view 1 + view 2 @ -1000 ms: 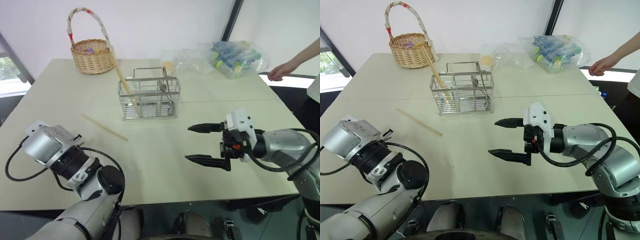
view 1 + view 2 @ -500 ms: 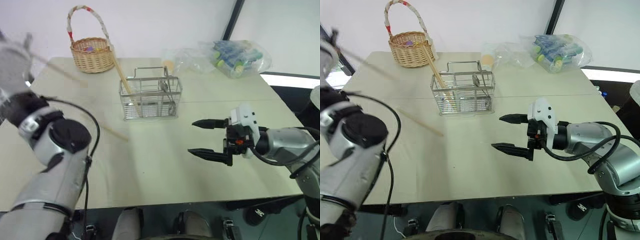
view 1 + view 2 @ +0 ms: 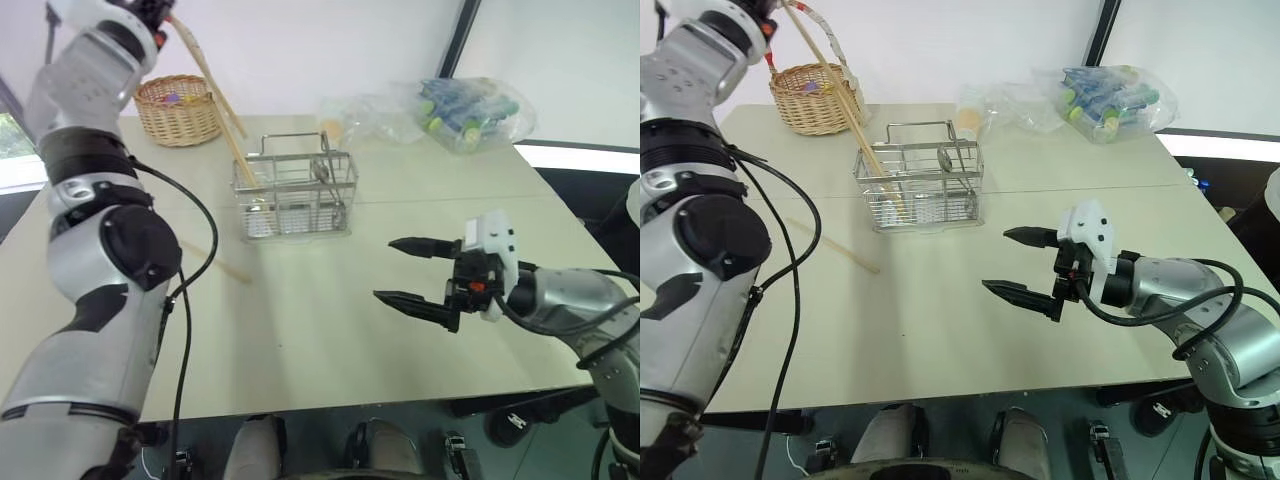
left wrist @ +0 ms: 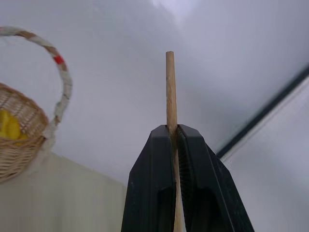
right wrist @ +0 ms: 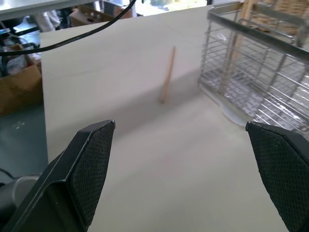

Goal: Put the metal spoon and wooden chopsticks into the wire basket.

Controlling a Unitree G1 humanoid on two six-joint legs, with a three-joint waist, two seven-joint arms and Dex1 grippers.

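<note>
My left gripper [image 4: 172, 128], raised high at the far left, is shut on one of the wooden chopsticks [image 3: 205, 75], which slants down toward the wire basket [image 3: 295, 195]. A second chopstick [image 3: 245, 160] leans in the basket's left compartment. The metal spoon [image 3: 322, 172] stands in a compartment further right. A third chopstick [image 3: 215, 262] lies flat on the table in front of the basket, partly behind my left arm. My right gripper [image 3: 410, 270] hovers open over the table, right of the basket, with nothing between its fingers.
A round wicker basket [image 3: 180, 110] with a tall wrapped handle stands at the table's far left. Clear plastic bags [image 3: 470, 115] holding bottles lie at the far right. The pale table [image 3: 330, 340] ends close to me.
My left arm has swung up from low at the table's near left to high above the wicker basket, carrying a chopstick. The right gripper has stayed put. A person's hand at the right has left view.
</note>
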